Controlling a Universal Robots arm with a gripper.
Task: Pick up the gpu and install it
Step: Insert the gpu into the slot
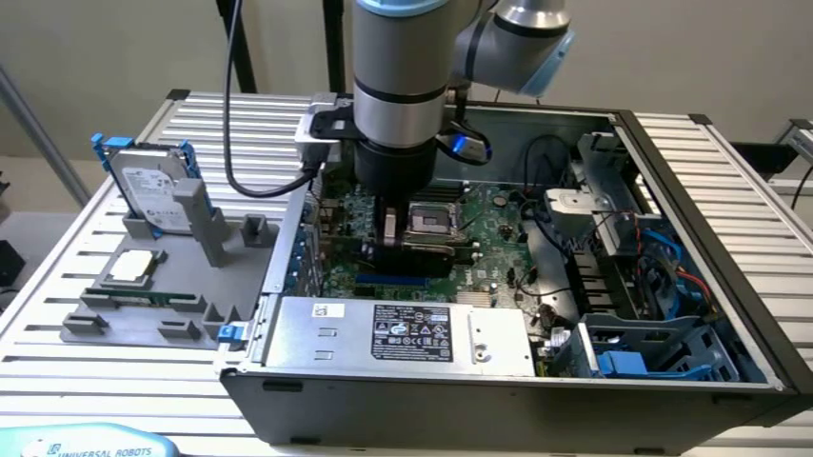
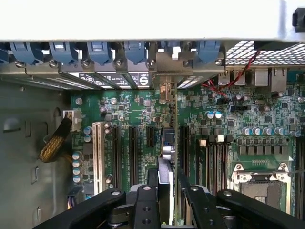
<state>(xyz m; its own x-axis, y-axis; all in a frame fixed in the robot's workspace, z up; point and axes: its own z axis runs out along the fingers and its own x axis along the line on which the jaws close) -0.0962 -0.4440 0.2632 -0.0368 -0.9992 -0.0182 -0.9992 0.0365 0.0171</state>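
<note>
The gpu (image 2: 166,148) stands edge-on between my fingers (image 2: 145,205), a thin card running toward the case's rear wall. Its silver end bracket (image 2: 164,71) sits at the row of rear slot openings. My gripper (image 2: 167,202) is shut on the gpu, low over the green motherboard (image 2: 138,105), in line with the black expansion slots (image 2: 132,148). In the exterior view my gripper (image 1: 404,249) reaches down inside the open computer case (image 1: 711,238), over the motherboard (image 1: 489,224); whether the card's edge touches a slot cannot be told.
A CPU socket (image 2: 259,183) lies beside the slots. The power supply (image 1: 394,333) and a drive cage with cables (image 1: 635,276) crowd the case. Outside, at the exterior view's left, a grey fixture (image 1: 140,305) carries a hard drive with blue rails (image 1: 150,195) and a square CPU chip (image 1: 133,268).
</note>
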